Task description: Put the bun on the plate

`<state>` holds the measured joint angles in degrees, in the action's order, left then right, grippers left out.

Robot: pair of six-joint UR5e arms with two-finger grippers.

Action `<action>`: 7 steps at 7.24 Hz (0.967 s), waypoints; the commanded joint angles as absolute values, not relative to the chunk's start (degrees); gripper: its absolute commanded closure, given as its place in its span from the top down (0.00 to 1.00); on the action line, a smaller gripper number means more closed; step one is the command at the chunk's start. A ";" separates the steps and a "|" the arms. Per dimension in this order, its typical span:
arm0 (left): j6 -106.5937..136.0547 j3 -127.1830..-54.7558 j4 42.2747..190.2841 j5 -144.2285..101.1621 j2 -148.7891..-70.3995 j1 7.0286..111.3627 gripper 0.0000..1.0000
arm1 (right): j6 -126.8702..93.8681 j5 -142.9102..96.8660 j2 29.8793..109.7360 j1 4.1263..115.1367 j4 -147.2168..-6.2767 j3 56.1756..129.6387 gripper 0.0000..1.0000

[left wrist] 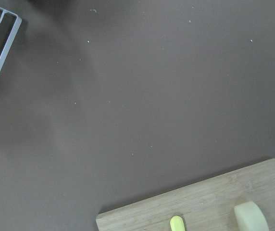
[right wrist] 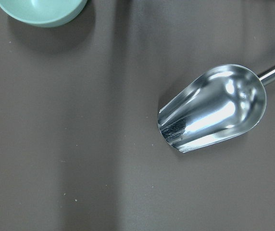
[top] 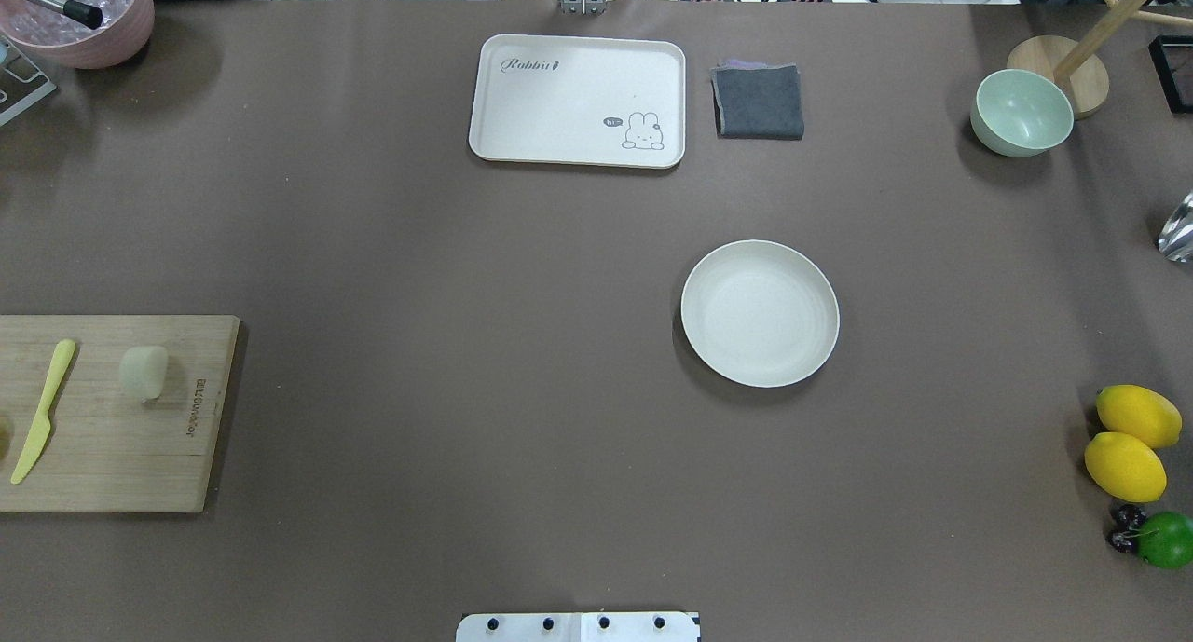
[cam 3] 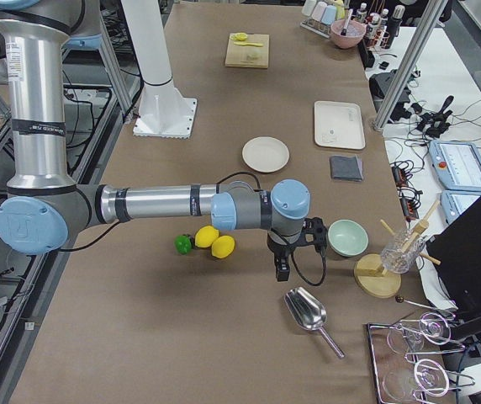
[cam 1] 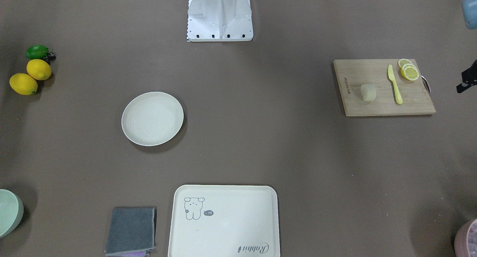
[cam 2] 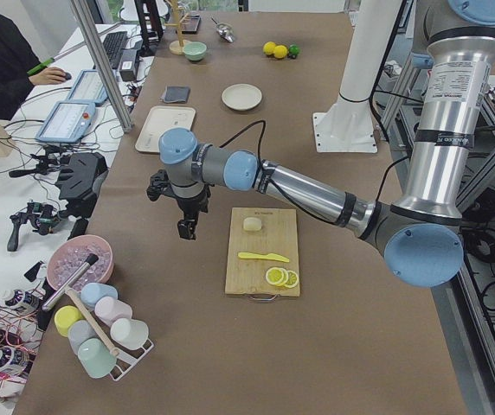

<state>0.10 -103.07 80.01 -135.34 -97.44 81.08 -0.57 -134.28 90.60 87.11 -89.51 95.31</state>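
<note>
The bun (cam 1: pixel 368 92) is a small pale lump lying on a wooden cutting board (top: pixel 112 437) at the table's left end; it also shows in the overhead view (top: pixel 143 372) and at the lower edge of the left wrist view (left wrist: pixel 250 216). The plate (top: pixel 760 313) is round, cream-white and bare, right of the table's middle. My left gripper (cam 2: pixel 184 229) hangs above the table beside the board, apart from the bun; I cannot tell whether it is open or shut. My right gripper (cam 3: pixel 281 268) hovers far off by the scoop, and its state cannot be told either.
A yellow knife (top: pixel 42 409) and lemon slices (cam 1: pixel 409 70) share the board. A rabbit-print tray (top: pixel 578 102) and grey cloth (top: pixel 759 102) lie at the far edge. A green bowl (top: pixel 1021 113), lemons (top: pixel 1126 442) and a metal scoop (right wrist: pixel 214 108) sit at the right end.
</note>
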 commanded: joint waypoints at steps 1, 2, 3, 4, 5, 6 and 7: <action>1.14 -103.18 80.77 -134.91 -95.64 81.38 0.98 | -0.53 -134.38 90.70 87.19 -89.47 95.97 1.00; 1.14 -103.27 82.60 -135.00 -94.58 81.73 0.98 | -0.53 -134.21 90.70 87.19 -89.47 95.54 1.00; 1.14 -103.10 83.23 -135.00 -93.61 81.91 0.98 | -0.53 -134.21 90.70 87.19 -89.47 95.80 1.00; 1.14 -103.10 83.41 -135.00 -93.52 81.91 0.98 | -0.53 -134.12 90.62 87.19 -89.47 95.80 1.00; 1.23 -103.01 83.32 -135.09 -93.52 81.91 0.98 | -0.44 -134.03 90.18 87.19 -89.47 95.54 1.00; 1.23 -103.44 83.76 -135.17 -93.52 82.00 0.98 | -0.70 -134.03 90.09 87.19 -89.47 95.71 1.00; 1.32 -103.36 84.02 -135.18 -93.52 82.09 0.98 | -0.70 -134.12 89.91 87.10 -89.47 95.45 1.00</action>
<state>1.24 -103.29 83.66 -135.13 -93.55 82.00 -0.62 -134.06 90.14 87.17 -89.47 95.62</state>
